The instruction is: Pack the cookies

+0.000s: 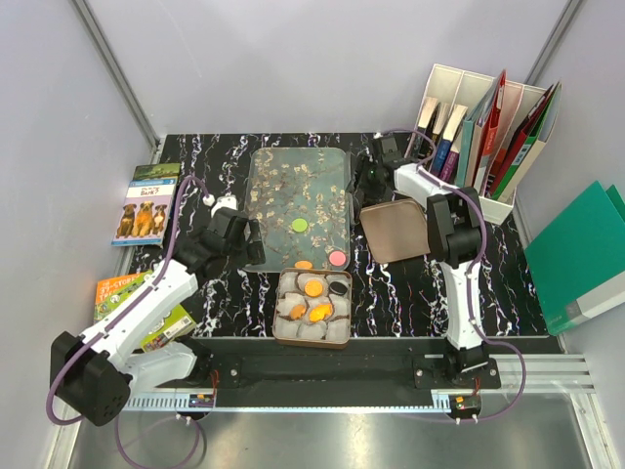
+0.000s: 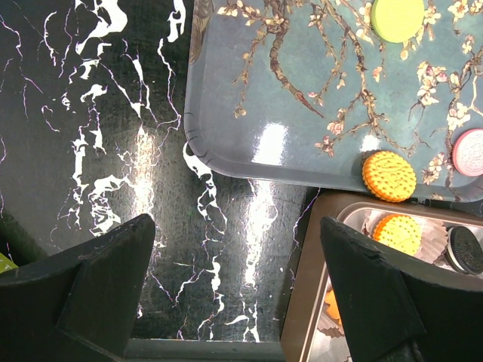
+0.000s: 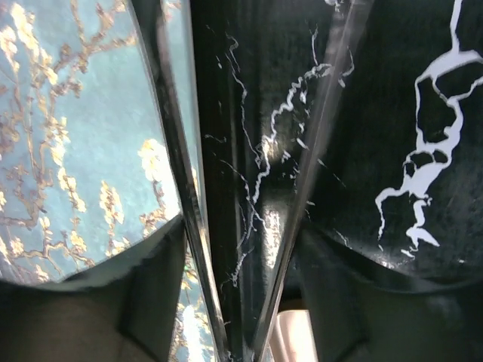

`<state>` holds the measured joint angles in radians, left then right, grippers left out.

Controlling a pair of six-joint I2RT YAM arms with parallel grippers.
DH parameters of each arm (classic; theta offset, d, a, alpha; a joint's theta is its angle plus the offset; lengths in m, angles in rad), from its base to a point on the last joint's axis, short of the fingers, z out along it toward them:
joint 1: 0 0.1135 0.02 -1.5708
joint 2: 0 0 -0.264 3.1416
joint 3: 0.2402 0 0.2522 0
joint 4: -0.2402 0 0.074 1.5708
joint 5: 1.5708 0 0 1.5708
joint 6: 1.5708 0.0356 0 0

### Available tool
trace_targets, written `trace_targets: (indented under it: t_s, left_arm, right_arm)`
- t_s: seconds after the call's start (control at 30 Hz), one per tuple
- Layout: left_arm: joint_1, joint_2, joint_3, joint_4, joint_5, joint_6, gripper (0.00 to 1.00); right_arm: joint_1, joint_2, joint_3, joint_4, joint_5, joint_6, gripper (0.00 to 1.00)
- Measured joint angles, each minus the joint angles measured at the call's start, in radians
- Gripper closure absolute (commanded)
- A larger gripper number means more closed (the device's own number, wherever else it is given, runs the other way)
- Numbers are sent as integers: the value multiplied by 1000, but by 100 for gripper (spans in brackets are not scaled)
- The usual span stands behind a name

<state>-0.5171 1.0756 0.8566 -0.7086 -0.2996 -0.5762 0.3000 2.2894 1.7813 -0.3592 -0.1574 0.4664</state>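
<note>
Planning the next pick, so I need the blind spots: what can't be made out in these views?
Left wrist: the pink cookie is cut off by the right edge; the black cookie sits partly behind the left gripper's finger.
Right wrist: only the tray and table show past the right gripper; the pale patch is cut off at the bottom edge, unidentifiable.
Top: the cookies in the tin are too small to see in detail among the paper cups.

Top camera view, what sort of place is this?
Probably a robot test cell: plain grey wall panels around a marble-patterned table, a mounting rail along its near edge, and a stocked file rack.
</note>
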Motion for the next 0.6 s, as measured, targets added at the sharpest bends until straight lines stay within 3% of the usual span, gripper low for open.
trace_targets:
  t_s: [0.3,0.47,0.6]
  left_arm:
    - [0,-3,0,0,0,0,6]
    - [0,-21,0,0,0,0,6]
    - [0,-36,0,0,1,0,6]
  right_arm:
    - [0,-94,-85,-22,25,6,7]
    - [0,-275,-158,-28,69,17,7]
    - [0,-488,-284,-4,105,41,17]
